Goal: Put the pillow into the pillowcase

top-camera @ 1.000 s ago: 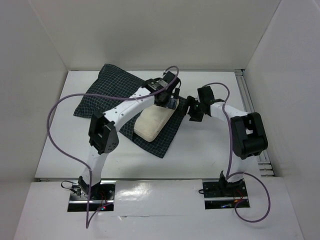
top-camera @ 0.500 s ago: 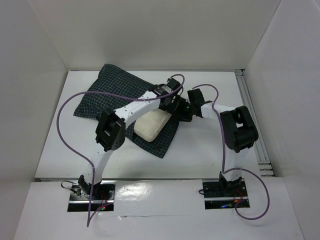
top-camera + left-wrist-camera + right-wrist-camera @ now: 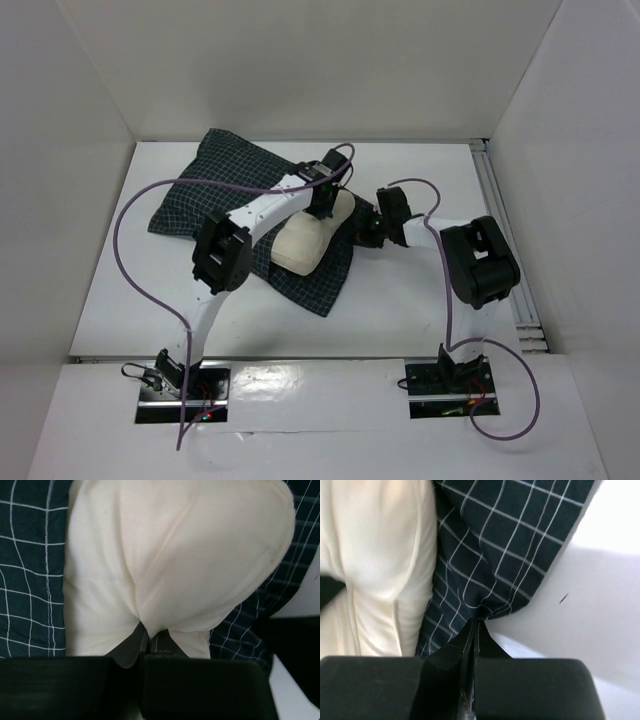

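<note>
The cream pillow [image 3: 308, 243] lies on top of the dark checked pillowcase [image 3: 215, 190] in the middle of the table. My left gripper [image 3: 327, 205] sits near the pillow's middle and is shut on a pinch of the pillow [image 3: 170, 555], its jaws [image 3: 149, 639] pressed together on a fold. My right gripper [image 3: 365, 229] is at the pillowcase's right edge, shut on a corner of the pillowcase [image 3: 495, 545] at its jaw tips [image 3: 476, 622]. The pillow [image 3: 365, 555] shows at the left of the right wrist view.
White walls close in the table at the back and both sides. A purple cable [image 3: 130, 210] loops out to the left of the left arm. A metal rail [image 3: 505, 230] runs along the table's right edge.
Both grippers have shut: the left one near the pillow's middle, the right one on the pillowcase's edge. The right arm reached left toward the pillow. The pillow has shifted a little.
</note>
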`<state>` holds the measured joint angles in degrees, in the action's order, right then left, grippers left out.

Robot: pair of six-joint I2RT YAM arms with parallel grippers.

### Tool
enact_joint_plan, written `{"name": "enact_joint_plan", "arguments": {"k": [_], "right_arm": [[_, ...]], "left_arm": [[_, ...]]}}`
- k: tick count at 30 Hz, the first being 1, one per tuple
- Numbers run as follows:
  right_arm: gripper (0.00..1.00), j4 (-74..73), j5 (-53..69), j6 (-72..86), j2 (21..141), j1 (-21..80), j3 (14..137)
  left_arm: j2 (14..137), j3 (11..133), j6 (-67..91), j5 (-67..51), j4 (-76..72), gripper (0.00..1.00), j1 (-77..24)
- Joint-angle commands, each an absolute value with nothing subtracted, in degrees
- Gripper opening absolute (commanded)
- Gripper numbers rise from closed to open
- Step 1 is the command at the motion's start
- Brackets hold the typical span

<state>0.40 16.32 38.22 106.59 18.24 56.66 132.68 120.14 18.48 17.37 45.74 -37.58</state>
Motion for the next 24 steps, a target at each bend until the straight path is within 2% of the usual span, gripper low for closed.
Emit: {"name": "enact_joint_plan", "arguments": {"k": [1,4,8,13,18,24], "right_arm": [[0.0,0.35,16.43,38.32,99.95,18.28,53.88],[0.0,-3.93,16.44,37.01,92.83,17.75,53.88],[0.0,-11.67,15.91,34.19,83.6,14.42,52.92],[0.0,-20.55,13.81,30.15,73.41,7.66,49.31],[0.0,-23.12,8.81,27.69,72.25,3.52,44.65],[0.0,-22.86,5.8,26.54,72.25,-0.7,43.24]], "left_arm": [[134.22,120.76,25.82,14.04,46.75,0.0,-34.81],[131.67,121.54,30.13,17.05,48.77,0.0,-32.79],[132.27,132.15,33.66,18.63,58.08,0.0,-29.44],[132.88,132.89,36.47,20.65,59.15,0.0,-28.83],[134.12,131.06,38.14,17.23,57.31,0.0,-28.83],[127.47,126.92,37.62,11.36,53.79,0.0,-27.77]]}}
